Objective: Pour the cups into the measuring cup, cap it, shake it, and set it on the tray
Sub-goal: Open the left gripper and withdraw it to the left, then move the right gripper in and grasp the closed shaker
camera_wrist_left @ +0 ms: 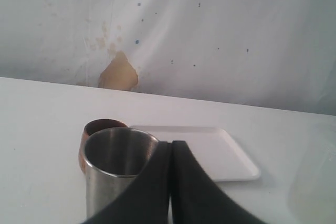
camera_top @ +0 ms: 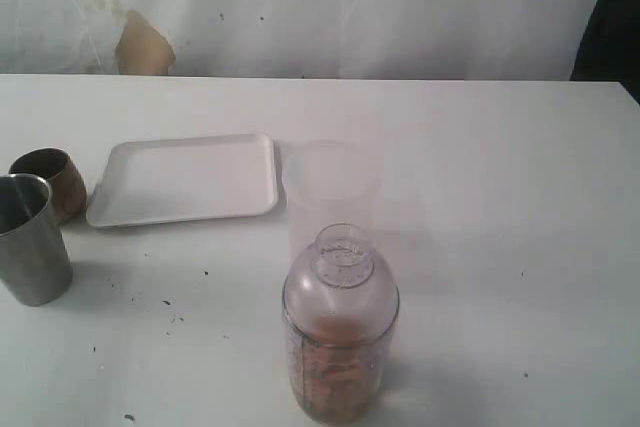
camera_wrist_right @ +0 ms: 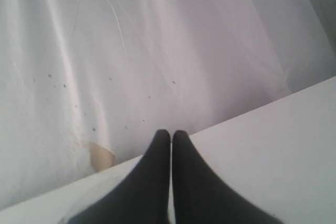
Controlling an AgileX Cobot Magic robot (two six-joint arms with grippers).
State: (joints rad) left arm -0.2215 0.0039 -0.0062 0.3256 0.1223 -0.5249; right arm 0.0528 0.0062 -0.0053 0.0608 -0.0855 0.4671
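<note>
- The measuring cup [camera_top: 340, 342] is seen at 6 o'clock in the exterior view, upright on the white table [camera_top: 500, 207] and close to the near edge.
- A frosted tumbler [camera_top: 330, 187] is placed directly at 12 o'clock from it, near it, with a gap in between.
- The tray [camera_top: 185, 179] is laid flat at 10 o'clock from the measuring cup, just beside the frosted tumbler.
- The steel tumbler [camera_top: 30, 239] is set far out at 9 o'clock, and the brown cup [camera_top: 48, 182] is found just at 1 o'clock from it; whether they touch cannot be told.
- A creased white backdrop [camera_top: 400, 7] with a tan stain [camera_top: 143, 44] is hung along the far side at 12 o'clock.
- Neither arm is shown in the exterior view.
- The left gripper [camera_wrist_left: 171, 143] is held well above the table in front of the steel tumbler and aimed at the backdrop, its black fingers [camera_wrist_left: 152, 182] pressed together on nothing.
- The right gripper [camera_wrist_right: 171, 132] is aimed at the backdrop above the table edge, its fingers [camera_wrist_right: 194, 182] likewise pressed together, with nothing pinched.
- The measuring cup is capped with its clear dome lid [camera_top: 343, 272], and orange-brown matter is held in its lower part.
- Only bare metal wall is seen inside the steel tumbler; its bottom is hidden.
</note>
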